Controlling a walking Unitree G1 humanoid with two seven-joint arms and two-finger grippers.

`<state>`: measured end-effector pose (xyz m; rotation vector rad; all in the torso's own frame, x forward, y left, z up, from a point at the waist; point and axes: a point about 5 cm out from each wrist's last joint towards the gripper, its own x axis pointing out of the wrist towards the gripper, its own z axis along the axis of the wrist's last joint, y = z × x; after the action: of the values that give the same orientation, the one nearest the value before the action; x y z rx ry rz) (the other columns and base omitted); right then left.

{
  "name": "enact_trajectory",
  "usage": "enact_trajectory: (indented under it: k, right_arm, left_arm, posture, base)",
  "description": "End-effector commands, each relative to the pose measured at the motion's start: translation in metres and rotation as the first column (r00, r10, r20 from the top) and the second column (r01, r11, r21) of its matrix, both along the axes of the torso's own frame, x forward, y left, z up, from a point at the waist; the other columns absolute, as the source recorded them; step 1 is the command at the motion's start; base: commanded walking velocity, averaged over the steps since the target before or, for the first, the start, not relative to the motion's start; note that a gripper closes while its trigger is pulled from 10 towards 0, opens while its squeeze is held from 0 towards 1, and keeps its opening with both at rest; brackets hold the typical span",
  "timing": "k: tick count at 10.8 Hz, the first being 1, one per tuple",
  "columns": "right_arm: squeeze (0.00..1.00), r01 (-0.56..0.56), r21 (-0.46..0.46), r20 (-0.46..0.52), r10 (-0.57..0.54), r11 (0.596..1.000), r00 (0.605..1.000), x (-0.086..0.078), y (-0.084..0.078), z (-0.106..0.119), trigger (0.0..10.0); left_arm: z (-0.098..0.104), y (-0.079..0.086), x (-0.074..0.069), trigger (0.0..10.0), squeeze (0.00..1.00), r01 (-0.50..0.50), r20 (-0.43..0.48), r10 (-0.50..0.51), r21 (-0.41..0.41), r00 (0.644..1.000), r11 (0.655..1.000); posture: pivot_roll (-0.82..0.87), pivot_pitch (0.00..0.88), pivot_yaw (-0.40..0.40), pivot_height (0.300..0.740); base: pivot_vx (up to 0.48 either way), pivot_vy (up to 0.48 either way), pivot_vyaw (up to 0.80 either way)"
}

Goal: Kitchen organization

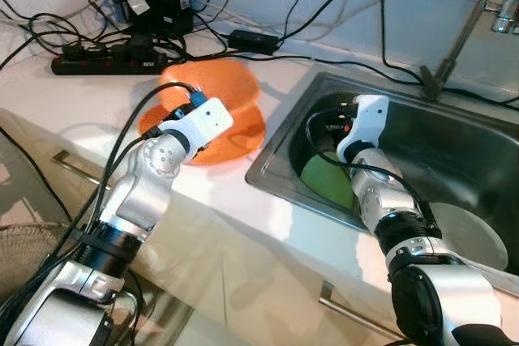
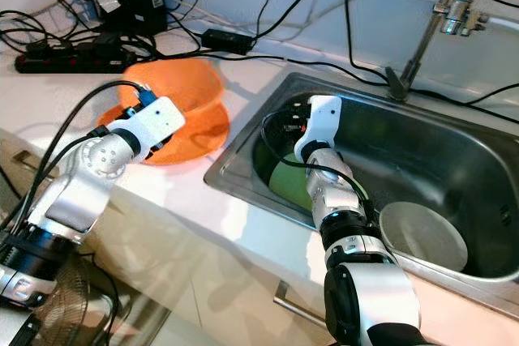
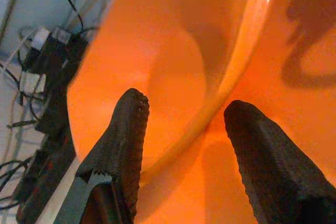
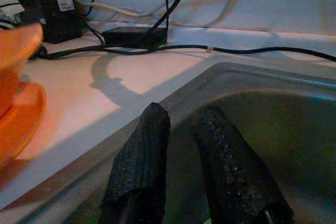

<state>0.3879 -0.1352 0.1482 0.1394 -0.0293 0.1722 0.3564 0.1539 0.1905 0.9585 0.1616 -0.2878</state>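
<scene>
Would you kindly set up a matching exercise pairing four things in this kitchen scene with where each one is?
Things:
1. orange bowl
2. green plate
3. power strip
4. grey plate

Places:
A. on the counter by the wall, amid cables
B. flat on the sink floor, nearer the robot's right
C. on the orange plate, its rim between the left gripper's open fingers
D. leaning at the sink's left wall, under the right gripper

Pairs: 1-C, 2-D, 3-A, 4-B
</scene>
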Motion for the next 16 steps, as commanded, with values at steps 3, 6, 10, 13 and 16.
enact_trajectory:
  k: [3,6,10,13,16]
  right_arm:
    - [0.00,-0.003,0.007,-0.002,0.003,1.000,1.000,0.000,0.000,0.001,10.0]
    - [0.00,-0.003,0.008,-0.007,0.003,1.000,1.000,-0.001,0.001,-0.001,10.0]
    - [0.00,-0.013,0.009,-0.007,0.013,1.000,1.000,-0.001,0.004,0.000,10.0]
    - [0.00,-0.019,0.007,-0.011,0.019,1.000,1.000,-0.001,0.006,-0.001,10.0]
    - [0.00,-0.015,0.010,-0.006,0.015,1.000,1.000,-0.001,0.005,0.001,10.0]
  left_arm:
    - [-0.005,-0.001,0.005,0.0,0.00,0.011,-0.021,-0.009,0.097,1.000,0.995]
    - [-0.007,-0.001,0.005,0.0,0.00,0.022,-0.009,-0.021,0.120,1.000,0.993]
    - [-0.008,-0.002,0.005,0.0,0.00,0.035,-0.008,-0.034,0.132,0.999,0.991]
    - [-0.008,-0.001,0.005,0.0,0.00,0.042,-0.002,-0.042,0.158,0.999,0.987]
    - [0.011,-0.004,0.008,0.0,0.00,0.031,0.161,-0.069,0.227,0.984,0.973]
  posture:
    - [0.25,0.000,-0.061,0.740]
    - [0.24,0.000,-0.055,0.740]
    - [0.25,0.000,-0.055,0.740]
    - [0.25,0.000,-0.056,0.740]
    - [0.25,0.000,-0.058,0.740]
  base:
    - [0.000,0.000,0.00]
    - [0.000,0.000,0.00]
    - [0.000,0.000,0.00]
    - [0.000,0.000,0.00]
    - [0.000,0.000,0.00]
